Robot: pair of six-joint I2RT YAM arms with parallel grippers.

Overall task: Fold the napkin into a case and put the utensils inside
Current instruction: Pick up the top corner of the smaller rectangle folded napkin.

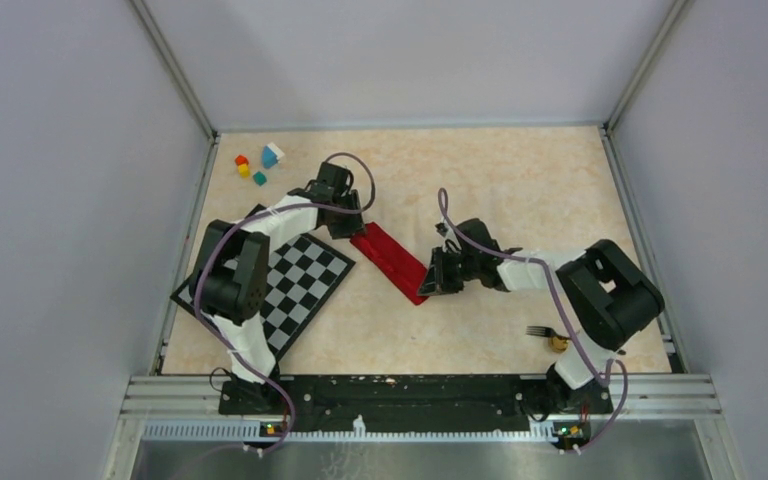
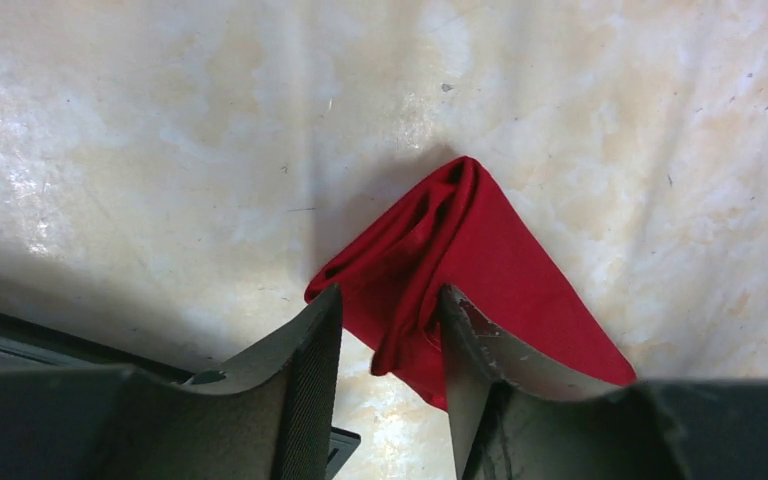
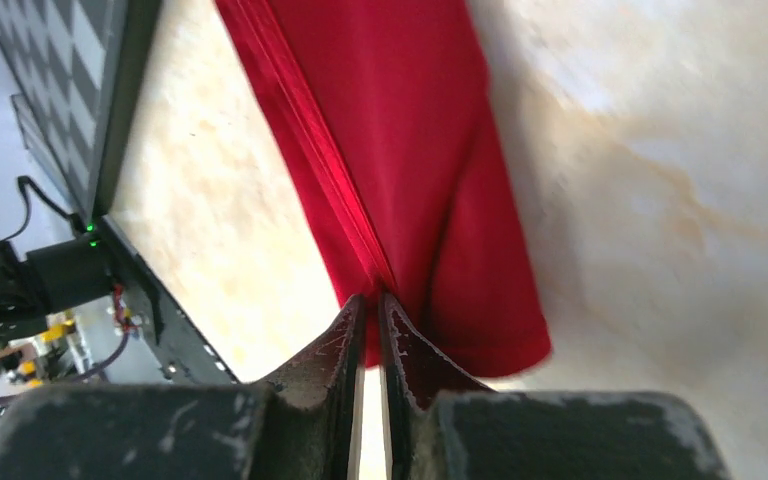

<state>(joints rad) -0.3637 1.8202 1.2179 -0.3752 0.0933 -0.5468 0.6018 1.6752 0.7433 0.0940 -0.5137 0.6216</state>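
On a beige marbled tabletop point(image 1: 500, 180) walled in grey, the red napkin point(image 1: 390, 262) lies at centre, folded into a narrow strip running from 10 o'clock to 4 o'clock. The right claw point(image 3: 370, 300) is clenched on the strip's folded edge at its 4 o'clock end. The left claw point(image 2: 390, 300) straddles the bunched 10 o'clock end; whether it grips cannot be told. The fork point(image 1: 538, 330) and spoon point(image 1: 558, 343) lie at 4 o'clock, and a checkered mat point(image 1: 305, 285) at 8 o'clock.

High overview; wrist close-ups on napkin point(image 2: 480, 250)
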